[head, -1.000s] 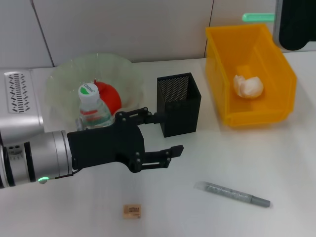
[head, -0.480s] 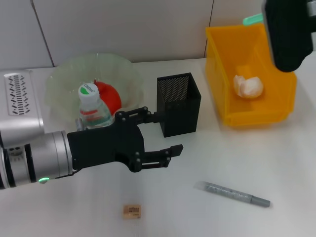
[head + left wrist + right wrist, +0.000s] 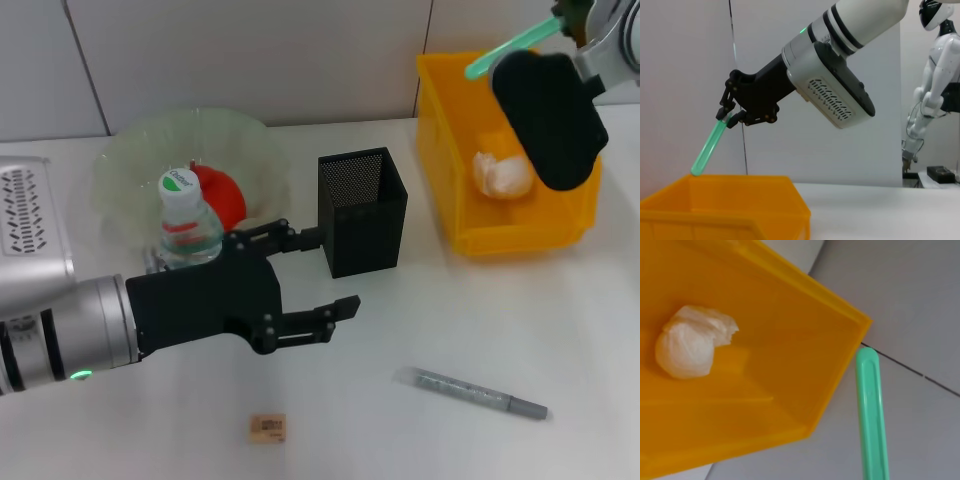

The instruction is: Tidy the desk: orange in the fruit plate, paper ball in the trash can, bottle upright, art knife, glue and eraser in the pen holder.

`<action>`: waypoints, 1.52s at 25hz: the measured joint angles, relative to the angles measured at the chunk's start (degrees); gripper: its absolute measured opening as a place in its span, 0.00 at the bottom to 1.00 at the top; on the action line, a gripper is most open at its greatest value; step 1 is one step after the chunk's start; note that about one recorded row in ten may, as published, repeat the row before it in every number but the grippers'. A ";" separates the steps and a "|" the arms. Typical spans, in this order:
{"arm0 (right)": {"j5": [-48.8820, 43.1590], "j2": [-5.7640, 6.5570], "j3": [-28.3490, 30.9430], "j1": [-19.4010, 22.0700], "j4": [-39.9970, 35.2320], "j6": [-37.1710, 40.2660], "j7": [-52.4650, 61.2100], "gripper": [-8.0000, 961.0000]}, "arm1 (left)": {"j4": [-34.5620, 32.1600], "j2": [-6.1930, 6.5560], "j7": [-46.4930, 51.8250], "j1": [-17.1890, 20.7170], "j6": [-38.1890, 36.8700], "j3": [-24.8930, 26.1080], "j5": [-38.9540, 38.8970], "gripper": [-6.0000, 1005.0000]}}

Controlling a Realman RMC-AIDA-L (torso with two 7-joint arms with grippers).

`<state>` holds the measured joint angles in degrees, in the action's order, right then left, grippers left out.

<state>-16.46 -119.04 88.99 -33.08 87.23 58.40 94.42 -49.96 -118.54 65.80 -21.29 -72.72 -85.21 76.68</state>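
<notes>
So you've got a white desk (image 3: 560,320) against a grey wall: one eraser (image 3: 268,428), one pen holder (image 3: 362,211). Left gripper (image 3: 312,275) hangs spread open; right gripper (image 3: 729,116) pinches one green art knife (image 3: 708,147).

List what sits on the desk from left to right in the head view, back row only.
Translucent green fruit plate → white-capped clear plastic bottle → black mesh pen holder → orange plastic trash bin holding a white paper ball.
</notes>
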 joint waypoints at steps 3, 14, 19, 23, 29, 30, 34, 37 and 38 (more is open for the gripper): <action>-0.03 -0.02 -1.27 0.42 0.26 -0.02 -2.50 0.18 | 0.39 0.22 -0.79 0.24 -0.79 0.04 0.31 0.79; -1.32 -0.05 -6.50 0.63 0.87 -0.17 -5.91 0.18 | 1.60 2.71 -3.45 1.47 -9.97 5.75 0.44 0.79; -2.68 -0.10 -9.29 1.03 1.68 0.13 -7.25 0.18 | 1.70 3.21 -3.68 2.86 -13.75 9.37 0.47 0.79; -4.52 -0.13 -11.80 1.32 2.52 0.30 -7.37 0.18 | 1.70 3.38 -4.31 3.88 -15.75 10.93 0.49 0.79; -6.62 -0.14 -14.53 1.33 2.98 0.39 -7.72 0.19 | 2.86 3.76 -5.53 4.38 -16.65 11.51 0.50 0.79; -6.70 -0.14 -15.00 1.29 3.14 0.40 -7.89 0.19 | 3.35 3.90 -5.74 4.35 -16.94 11.76 0.50 0.79; -7.59 -0.14 -16.71 1.09 3.46 0.40 -8.57 0.19 | 4.92 4.40 -6.22 4.14 -17.40 12.08 0.50 0.79; -7.60 -0.14 -16.88 1.03 3.37 0.40 -9.70 0.19 | 5.69 4.60 -6.31 4.05 -17.41 12.18 0.56 0.79; -7.60 -0.14 -17.16 0.99 3.12 0.40 -10.49 0.19 | 5.83 4.60 -6.33 4.09 -17.42 12.25 0.57 0.79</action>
<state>-24.05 -119.18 71.84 -32.09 90.34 58.80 83.93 -44.12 -113.94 59.47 -17.20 -90.14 -72.96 77.24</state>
